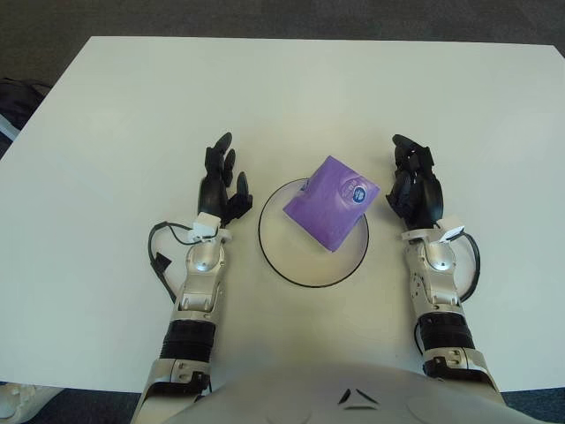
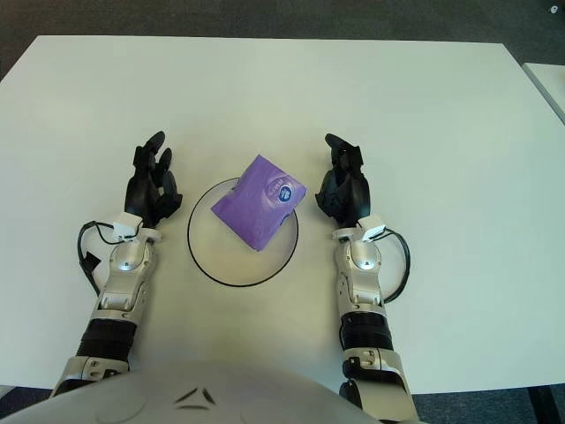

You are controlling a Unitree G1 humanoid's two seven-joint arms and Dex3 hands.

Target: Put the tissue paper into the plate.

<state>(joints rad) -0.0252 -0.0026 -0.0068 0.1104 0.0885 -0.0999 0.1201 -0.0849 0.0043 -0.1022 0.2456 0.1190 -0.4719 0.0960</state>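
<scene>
A purple plastic-wrapped packet of tissue paper (image 1: 331, 201), square and a little puffy, with a small round blue-and-white sticker near its far right corner, lies in the shallow white round plate with a thin dark rim (image 1: 275, 256), which sits on the white rectangular table (image 1: 291, 88) right in front of the robot. The packet is turned cornerwise and sits toward the far right part of the plate, its upper corners reaching out over the rim while its lower corner points down into the dish. The robot's black right hand (image 1: 415, 184) shows just to the right of the plate, near the packet's right corner yet apart from it, fingers loosely curved and pointing away from the body, closed around nothing. The matching left hand (image 1: 221, 181) shows just to the left of the plate, its fingers spread a little and stretched forward, also holding nothing. Both silver forearms run back toward the robot's body along either side of the plate, each with a black cable looping beside the wrist. Dark carpet shows beyond the table's far edge
</scene>
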